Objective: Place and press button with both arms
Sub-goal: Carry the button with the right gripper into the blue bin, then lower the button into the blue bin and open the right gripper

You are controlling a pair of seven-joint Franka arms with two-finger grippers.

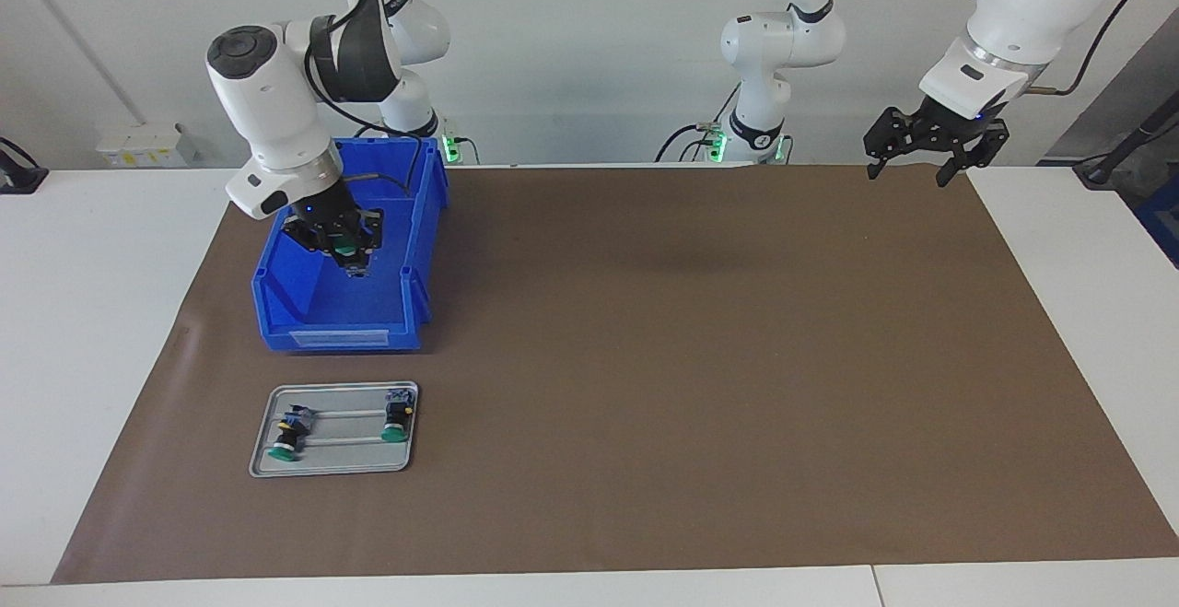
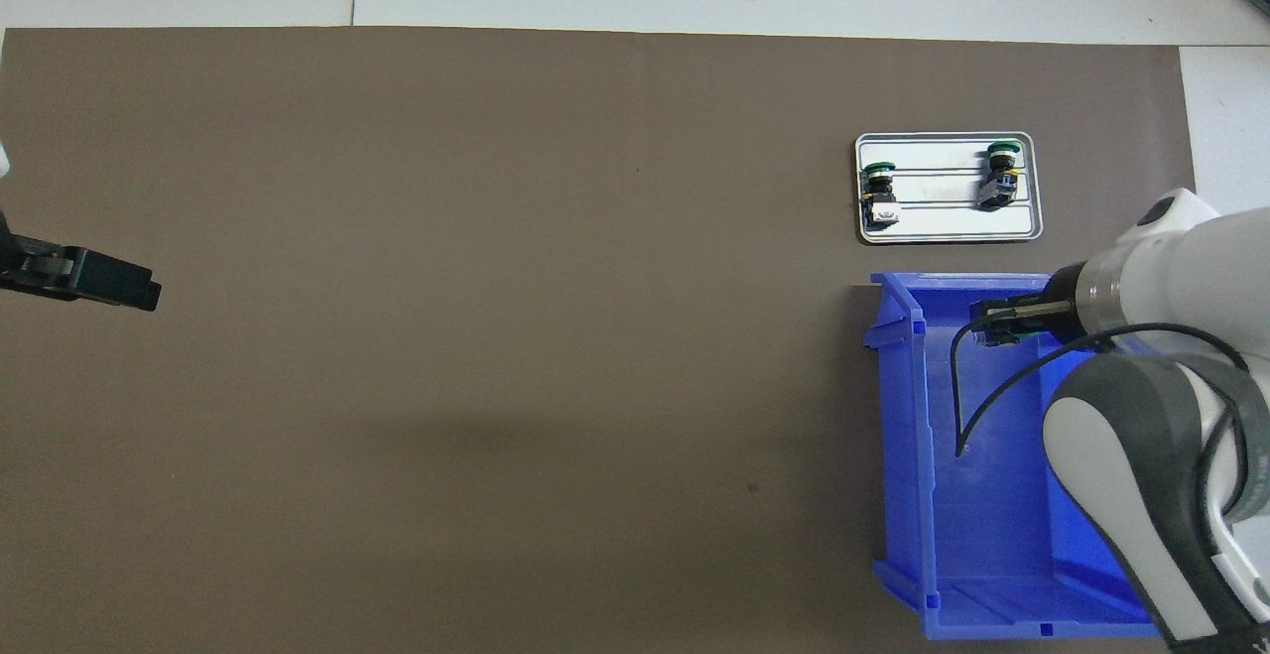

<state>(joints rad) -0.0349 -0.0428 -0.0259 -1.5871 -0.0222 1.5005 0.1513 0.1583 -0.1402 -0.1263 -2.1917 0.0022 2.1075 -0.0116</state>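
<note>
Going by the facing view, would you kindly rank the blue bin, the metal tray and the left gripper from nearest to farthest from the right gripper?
1. Blue bin: the right gripper is above it.
2. Metal tray: beside the bin, farther from the robots.
3. Left gripper: waiting over the mat's left-arm end.

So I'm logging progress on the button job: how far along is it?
Still to do: two green-capped push-buttons lie on the small silver metal tray.

In hand: the right gripper, over the blue plastic bin, is shut on another green-capped button.

Left: that button is not yet in the bin and no pressing is visible. The left gripper waits open above the brown mat's edge.
</note>
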